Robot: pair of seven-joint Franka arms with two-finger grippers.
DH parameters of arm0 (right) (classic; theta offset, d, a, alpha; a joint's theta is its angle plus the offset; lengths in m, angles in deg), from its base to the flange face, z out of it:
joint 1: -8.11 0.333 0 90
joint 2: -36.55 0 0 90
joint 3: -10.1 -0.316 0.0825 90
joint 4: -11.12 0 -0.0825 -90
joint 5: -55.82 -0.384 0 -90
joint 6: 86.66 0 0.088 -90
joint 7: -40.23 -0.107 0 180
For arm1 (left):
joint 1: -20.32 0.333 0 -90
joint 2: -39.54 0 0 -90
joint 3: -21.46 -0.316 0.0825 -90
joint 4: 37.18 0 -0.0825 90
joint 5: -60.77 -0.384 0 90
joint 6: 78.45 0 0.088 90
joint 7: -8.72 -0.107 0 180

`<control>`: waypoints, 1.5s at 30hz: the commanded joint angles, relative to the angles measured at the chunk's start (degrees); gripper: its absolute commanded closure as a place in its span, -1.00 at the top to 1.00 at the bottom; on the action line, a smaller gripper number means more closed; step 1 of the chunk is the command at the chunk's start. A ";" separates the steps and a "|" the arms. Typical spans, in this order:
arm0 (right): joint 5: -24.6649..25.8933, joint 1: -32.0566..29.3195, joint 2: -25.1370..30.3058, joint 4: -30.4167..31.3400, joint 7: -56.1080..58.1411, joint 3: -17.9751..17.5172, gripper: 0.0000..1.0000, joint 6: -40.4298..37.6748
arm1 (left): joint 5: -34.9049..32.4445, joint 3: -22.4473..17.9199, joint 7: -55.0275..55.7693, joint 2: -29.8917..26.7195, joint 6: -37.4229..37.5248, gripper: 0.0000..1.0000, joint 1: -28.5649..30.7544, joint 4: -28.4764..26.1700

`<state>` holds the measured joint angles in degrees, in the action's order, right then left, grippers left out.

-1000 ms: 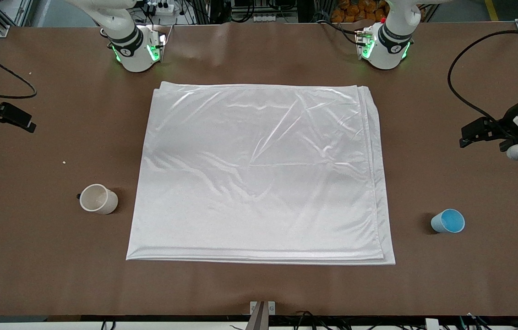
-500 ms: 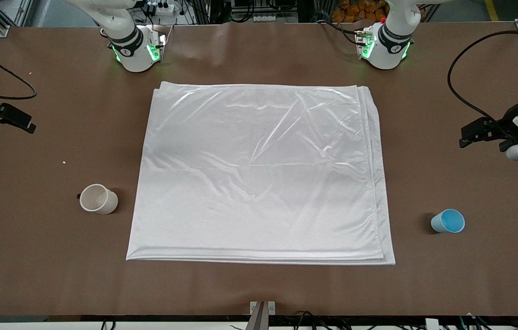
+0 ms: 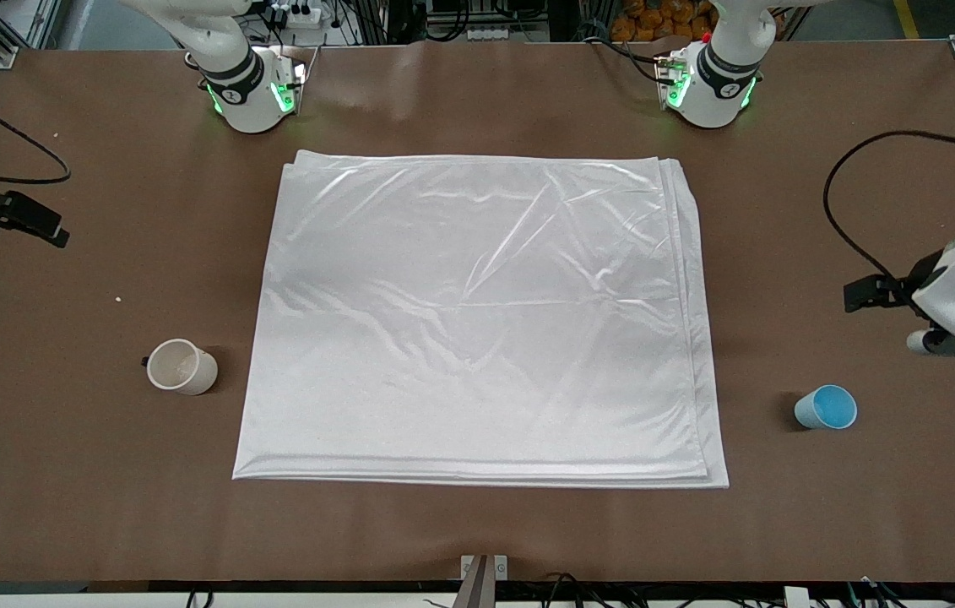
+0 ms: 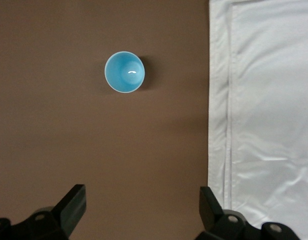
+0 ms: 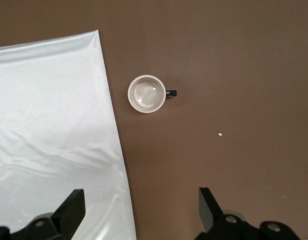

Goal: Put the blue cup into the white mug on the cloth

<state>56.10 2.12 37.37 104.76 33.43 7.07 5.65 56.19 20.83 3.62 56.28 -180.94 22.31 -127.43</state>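
Left wrist view: blue cup (image 4: 124,72) clear of spread fingers (image 4: 73,207)

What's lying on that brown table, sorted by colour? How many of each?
Blue: 1, the blue cup
White: 2, the white mug with a dark handle, and the cloth
Total: 3 things. Both cups stand on bare table, off the cloth.

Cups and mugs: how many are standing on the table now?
2. The blue cup stands on the bare table beside the cloth, toward the left arm's end. The white mug stands beside the cloth toward the right arm's end.
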 commanded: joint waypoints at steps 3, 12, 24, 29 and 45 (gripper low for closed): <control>-0.02 0.63 -0.38 -0.47 0.02 -0.57 1.00 -0.20 | -1.92 0.19 -5.09 6.19 -6.12 1.00 4.86 1.65; -0.37 0.45 -0.38 -0.12 -0.06 -0.48 1.00 0.33 | -1.92 0.19 -6.33 13.58 -10.09 1.00 6.27 6.04; -0.46 0.28 -0.38 4.54 2.74 -0.39 1.00 3.93 | -1.92 0.19 -6.42 19.47 -17.56 1.00 6.54 7.01; -0.46 -0.07 0.06 8.57 7.66 -0.31 1.00 8.94 | -1.92 0.19 -6.42 21.14 -20.63 1.00 6.54 7.01; -0.63 -1.13 -0.99 23.87 24.62 -0.13 1.00 27.13 | -1.92 0.19 -6.42 25.09 -25.38 1.00 6.71 7.01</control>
<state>56.10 1.84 36.03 124.18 51.94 7.19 28.25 55.61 20.81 -2.33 78.92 -204.74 28.63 -121.94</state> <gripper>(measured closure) 0.000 0.000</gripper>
